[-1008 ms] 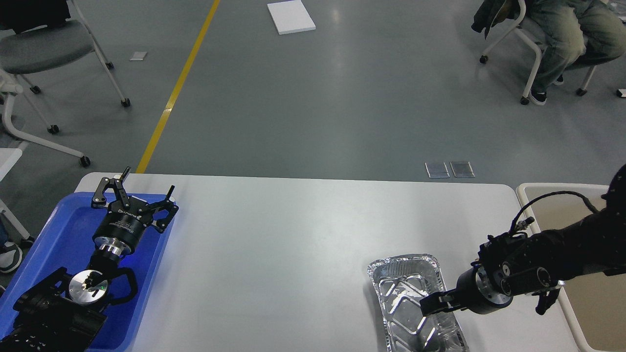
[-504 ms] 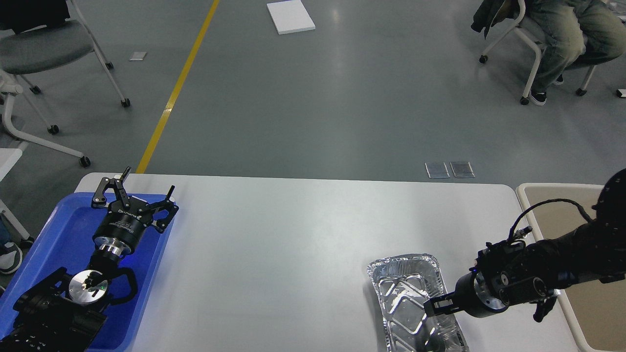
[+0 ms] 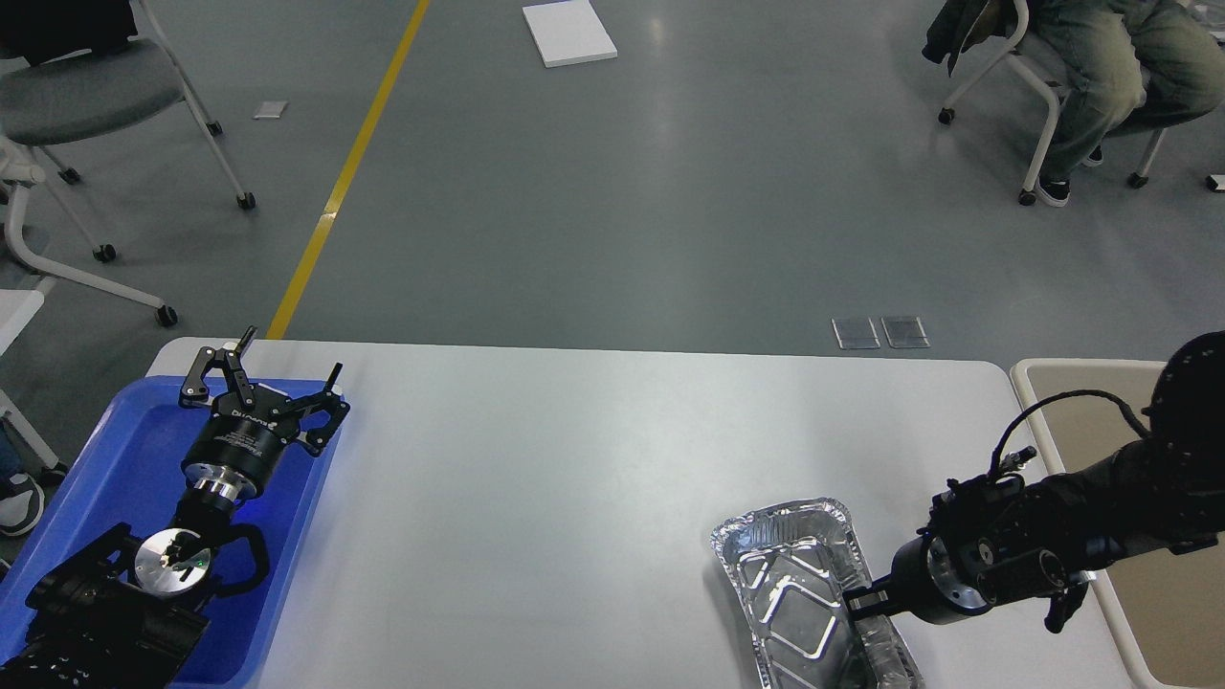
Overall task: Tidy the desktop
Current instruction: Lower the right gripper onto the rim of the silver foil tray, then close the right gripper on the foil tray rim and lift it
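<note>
Head view: the right end effector sits at the right rim of the foil tray, having lowered a little and closed over the past second, and the tray has swung a little, its far end now further left. Its fingers appear to pinch the rim, though they are too dark to tell for sure. The closing suggests the tray is to be moved toward the beige bin at the right edge, the clearing step likely underway.

The left end effector hangs spread wide and empty over the blue tray at the left, unchanged.

The white-grey surface fills the near half of the view. Count: one foil tray, one blue tray, one bin, two arms.
</note>
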### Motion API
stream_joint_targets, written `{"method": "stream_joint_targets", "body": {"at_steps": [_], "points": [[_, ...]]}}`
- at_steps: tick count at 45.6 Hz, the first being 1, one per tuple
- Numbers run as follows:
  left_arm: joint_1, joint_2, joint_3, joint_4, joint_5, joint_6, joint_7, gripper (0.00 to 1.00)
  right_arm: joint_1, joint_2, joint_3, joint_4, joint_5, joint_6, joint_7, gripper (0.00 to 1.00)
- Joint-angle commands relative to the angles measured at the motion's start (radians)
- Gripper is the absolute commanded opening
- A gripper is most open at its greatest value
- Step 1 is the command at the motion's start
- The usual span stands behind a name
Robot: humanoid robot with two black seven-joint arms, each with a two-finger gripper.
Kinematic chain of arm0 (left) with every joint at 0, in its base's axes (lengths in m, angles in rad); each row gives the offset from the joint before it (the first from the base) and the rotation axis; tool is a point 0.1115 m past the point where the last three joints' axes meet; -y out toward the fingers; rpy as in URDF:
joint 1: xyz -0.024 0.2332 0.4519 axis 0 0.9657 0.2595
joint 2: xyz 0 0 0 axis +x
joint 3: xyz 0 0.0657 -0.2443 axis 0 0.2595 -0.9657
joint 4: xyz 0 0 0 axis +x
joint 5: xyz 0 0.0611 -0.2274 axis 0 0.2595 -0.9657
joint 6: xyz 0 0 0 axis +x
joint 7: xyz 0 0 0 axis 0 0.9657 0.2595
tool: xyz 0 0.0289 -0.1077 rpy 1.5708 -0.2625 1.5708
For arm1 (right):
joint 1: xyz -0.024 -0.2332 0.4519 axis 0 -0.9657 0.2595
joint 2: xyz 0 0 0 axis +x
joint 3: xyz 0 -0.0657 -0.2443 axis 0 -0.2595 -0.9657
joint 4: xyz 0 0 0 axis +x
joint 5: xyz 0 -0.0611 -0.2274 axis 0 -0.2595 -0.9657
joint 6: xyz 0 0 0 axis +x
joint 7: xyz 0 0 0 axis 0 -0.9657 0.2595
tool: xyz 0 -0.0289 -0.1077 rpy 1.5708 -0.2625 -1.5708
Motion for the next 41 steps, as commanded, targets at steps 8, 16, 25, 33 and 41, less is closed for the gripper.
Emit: {"method": "stream_joint_targets", "body": {"at_steps": [8, 16, 25, 33, 41], "points": [[0.000, 0.000, 0.000, 0.000, 0.001, 0.000, 0.000, 1.00, 0.026, -0.004, -0.006, 0.016, 0.004, 0.014, 0.006, 0.00], [0.000, 0.000, 0.000, 0.000, -0.001, 0.000, 0.000, 1.00, 0.115, -0.050, 0.003, 0.074, 0.005, 0.068, 0.005, 0.00], [0.000, 0.000, 0.000, 0.000, 0.001, 0.000, 0.000, 1.00, 0.270, -0.126, 0.003, 0.166, 0.005, 0.137, 0.005, 0.00], [0.000, 0.000, 0.000, 0.000, -0.001, 0.000, 0.000, 1.00, 0.463, -0.199, -0.007, 0.317, -0.001, 0.181, 0.005, 0.00], [0.000, 0.000, -0.001, 0.000, 0.001, 0.000, 0.000, 1.00, 0.650, -0.264, -0.040, 0.328, -0.036, 0.354, 0.005, 0.00]]}}
